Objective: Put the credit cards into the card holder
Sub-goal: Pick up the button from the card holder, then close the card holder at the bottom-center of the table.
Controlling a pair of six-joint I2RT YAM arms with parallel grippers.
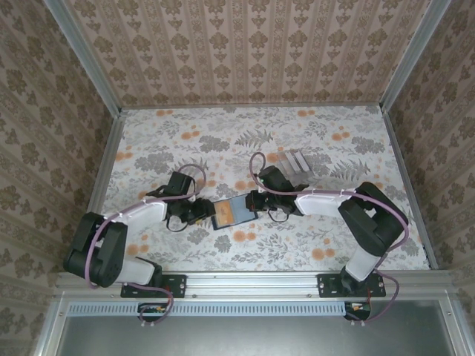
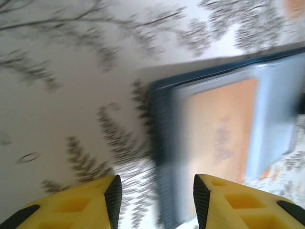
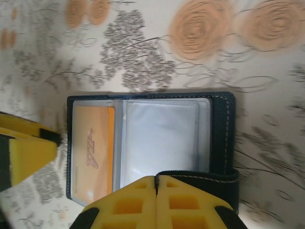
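The card holder [image 1: 234, 211] lies open on the floral worktop [image 1: 178, 133], between the 2 arms, with its pale inside facing up. 1 orange card [image 3: 93, 152] already sits in a clear pocket, and the clear pocket [image 3: 162, 138] beside it looks empty. The other credit cards [image 1: 295, 161], pale grey and fanned, lie apart from the holder, on the far side of the right arm. The right end effector [image 3: 156, 181] has its fingers fully together at the near edge of the holder, just beside a dark flap [image 3: 205, 179]. I cannot tell whether a thin layer is pinched between them. The left end effector [image 2: 156, 191] is about half open and holds nothing, and the holder's dark edge runs into the gap between its fingers. I judge that the step in hand is to fix the holder open, so that the next card can go in. To do this well, the left fingers should close only on the cover edge, not on the plastic pocket, and low enough that the holder does not slide or fold. The right arm should leave only when the left hold is firm, and then take 1 grey card, not the whole fan.
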